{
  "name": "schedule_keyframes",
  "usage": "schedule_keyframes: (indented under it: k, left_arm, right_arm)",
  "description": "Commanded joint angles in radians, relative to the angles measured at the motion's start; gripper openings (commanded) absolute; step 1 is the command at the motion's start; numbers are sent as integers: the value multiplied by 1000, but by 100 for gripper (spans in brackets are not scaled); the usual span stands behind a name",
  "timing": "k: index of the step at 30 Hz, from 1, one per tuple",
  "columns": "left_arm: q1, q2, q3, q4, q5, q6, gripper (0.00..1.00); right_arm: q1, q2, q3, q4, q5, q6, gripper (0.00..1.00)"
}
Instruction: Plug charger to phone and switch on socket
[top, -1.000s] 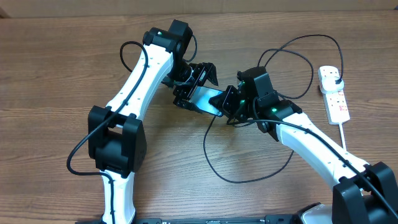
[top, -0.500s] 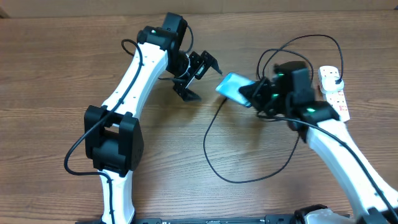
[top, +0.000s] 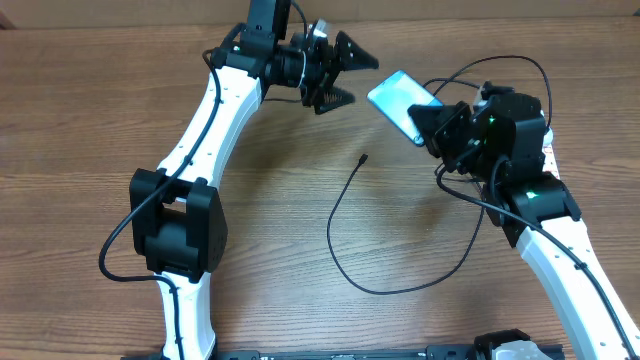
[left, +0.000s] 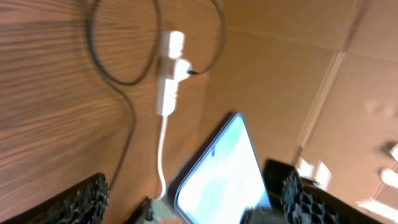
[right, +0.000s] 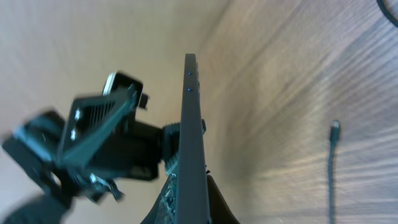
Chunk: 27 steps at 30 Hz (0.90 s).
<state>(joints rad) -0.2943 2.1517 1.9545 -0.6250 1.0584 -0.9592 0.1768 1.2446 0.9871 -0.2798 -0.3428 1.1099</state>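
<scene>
Wood-grain table (top: 90, 130), 2 arms reaching in from the near edge.

Left gripper (top: 358, 80): raised near the far edge of the table, pointing toward the right arm. Its fingers (left: 87, 199) stand wide apart at the 2 bottom corners of the wrist view, with nothing between them. Empty.

Right gripper (top: 432, 125): clamped tight on 1 end of the phone (top: 398, 97). The phone is lifted off the table and tilted, blue screen lit, its free end pointing toward the left gripper but apart from it. The right wrist view shows the phone edge-on, pinched at its lower end.

Charger (top: 330, 225): black cable in a large open loop on the table between the arms. Its connector tip (top: 362, 158) lies bare on the wood below the phone, touching neither phone nor gripper.

Socket (left: 169, 84): white strip near the far right of the table, mostly hidden behind the right arm from overhead. The left wrist view shows a white plug with a black cable seated in it. Switch position: cannot tell.
</scene>
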Motion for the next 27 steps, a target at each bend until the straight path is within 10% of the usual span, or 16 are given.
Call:
schedule_keyframes:
  k: [1,27]
  left_arm:
    - [3,-1,20,40,87,-118,90]
    - [3,-1,20,188,66,-305,58]
  right_arm:
    - [3,-11,20,63,129,196,4]
    - [165,141,21,359,238,656,4]
